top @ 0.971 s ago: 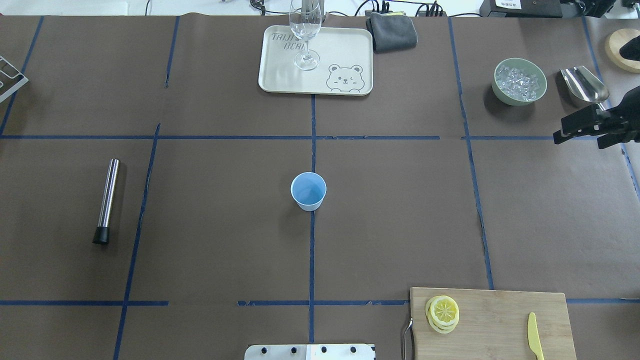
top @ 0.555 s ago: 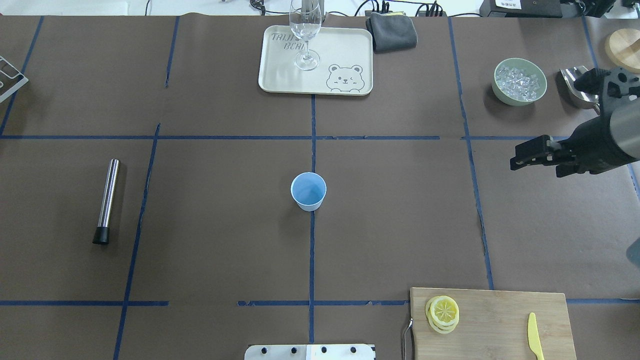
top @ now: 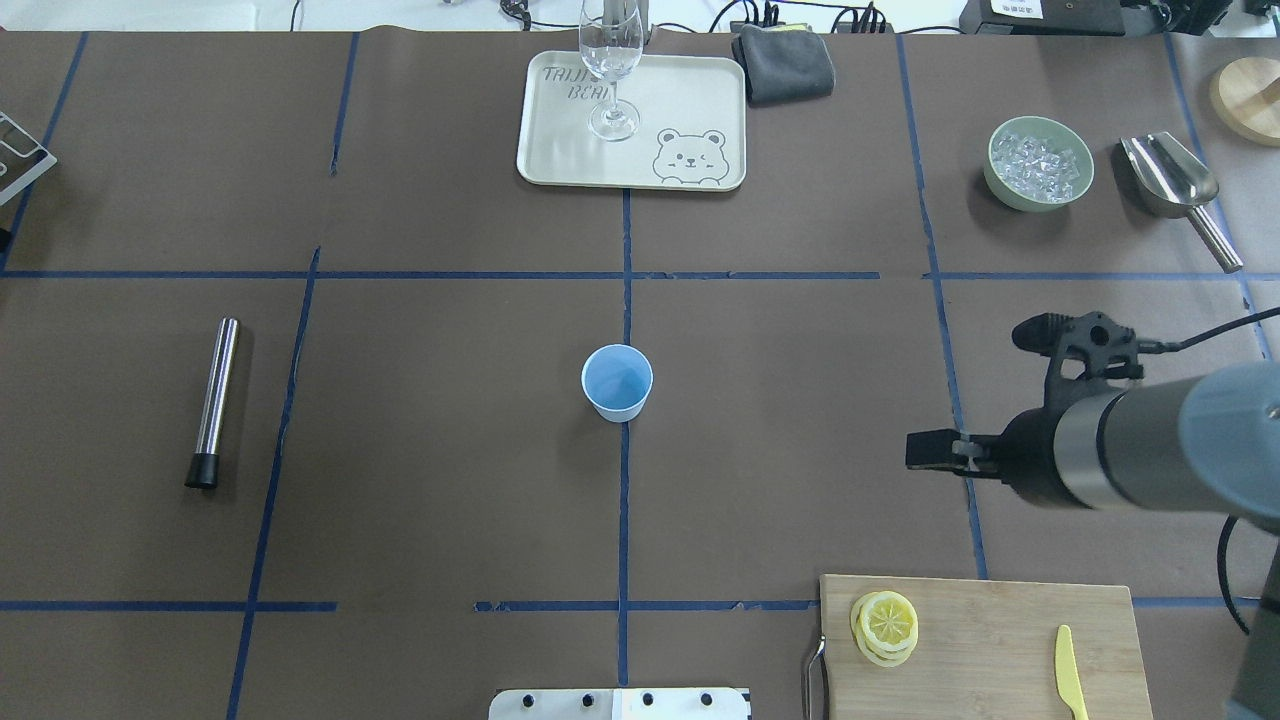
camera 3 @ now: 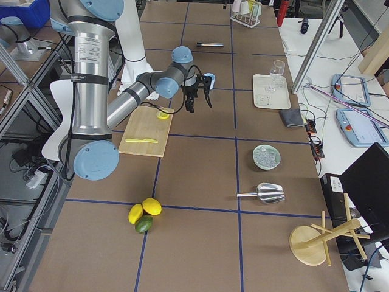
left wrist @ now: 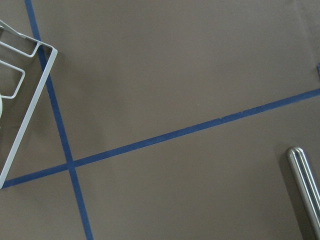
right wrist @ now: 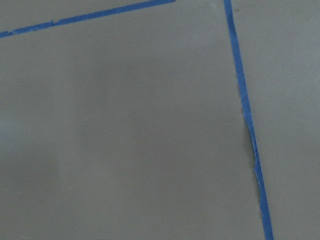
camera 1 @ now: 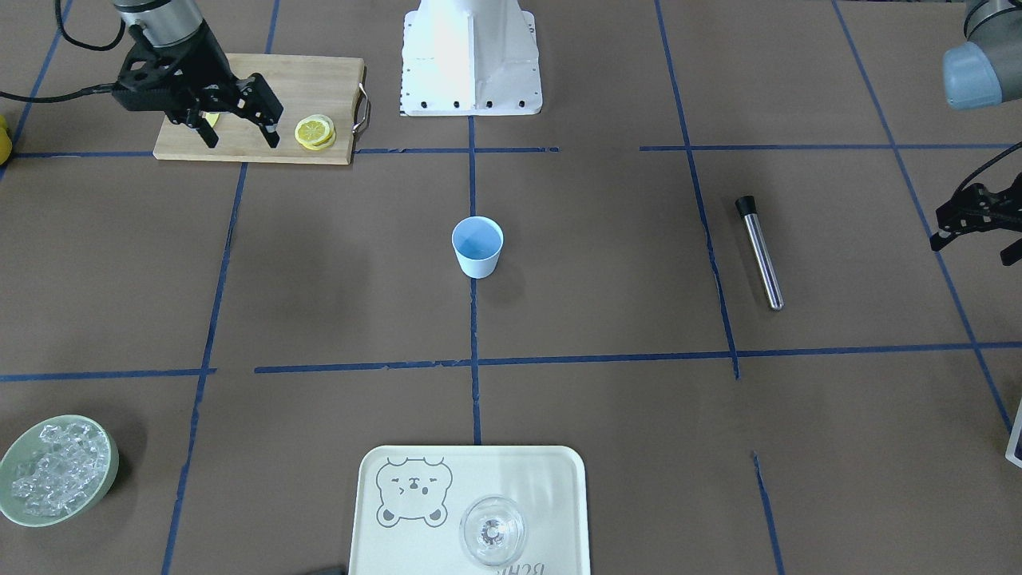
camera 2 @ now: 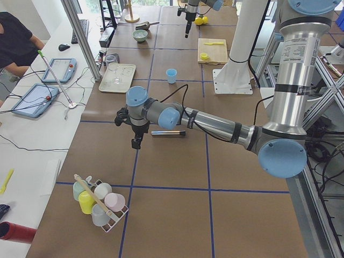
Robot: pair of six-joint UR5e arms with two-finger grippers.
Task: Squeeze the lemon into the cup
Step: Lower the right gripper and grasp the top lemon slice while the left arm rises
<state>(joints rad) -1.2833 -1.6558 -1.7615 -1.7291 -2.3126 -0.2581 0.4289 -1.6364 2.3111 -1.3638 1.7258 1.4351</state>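
Observation:
The lemon slices (top: 887, 625) lie stacked on the left end of the wooden cutting board (top: 1000, 640), which is the right end in the front-facing view (camera 1: 314, 132). The light-blue cup (top: 617, 382) stands upright at the table's middle (camera 1: 477, 246) and looks empty. My right gripper (camera 1: 242, 141) is open and empty, its fingers pointing down. It hovers above the table beyond the board and right of the cup (top: 925, 450). My left gripper (camera 1: 970, 239) is open and empty, hovering at the table's left end, past the metal rod (camera 1: 762, 255).
A wine glass (top: 610, 70) stands on the bear tray (top: 700, 100) at the far middle. A green bowl of ice (top: 1038, 163) and a metal scoop (top: 1170, 175) are far right. A yellow knife (top: 1070, 672) lies on the board. A cup rack (camera 2: 99, 201) stands at the left end.
My right arm has swung from the far right edge by the scoop toward the near side and leftward, and now hovers just beyond the cutting board. The cup and lemon have not moved.

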